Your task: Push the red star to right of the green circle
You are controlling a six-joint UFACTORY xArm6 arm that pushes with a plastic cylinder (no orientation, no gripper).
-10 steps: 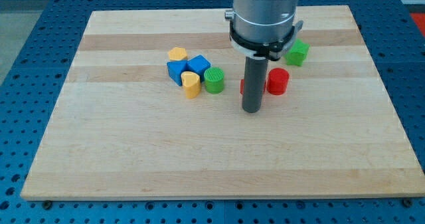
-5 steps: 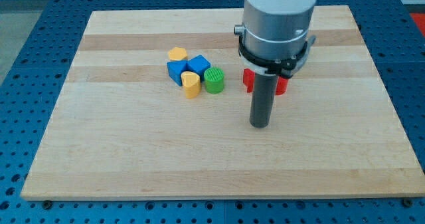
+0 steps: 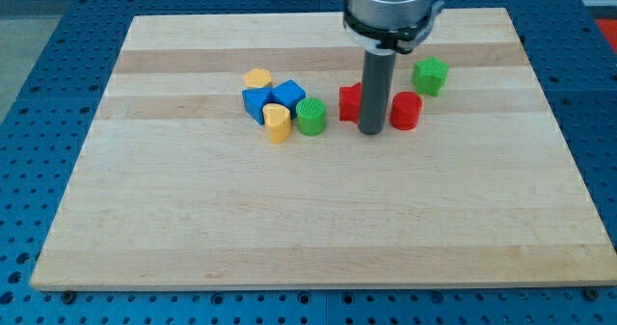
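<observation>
The red star lies on the wooden board, partly hidden behind my rod. The green circle is a short way to the star's left, with a small gap between them. My tip rests on the board just right of the star and just left of the red cylinder, between the two.
A green block sits at the upper right of the red cylinder. Left of the green circle is a cluster: two blue blocks, a yellow block above them and a yellow block below.
My tip moved toward the view's bottom right, then back up to between the red star and the red cylinder. The red star has shifted slightly left, toward the green circle.
</observation>
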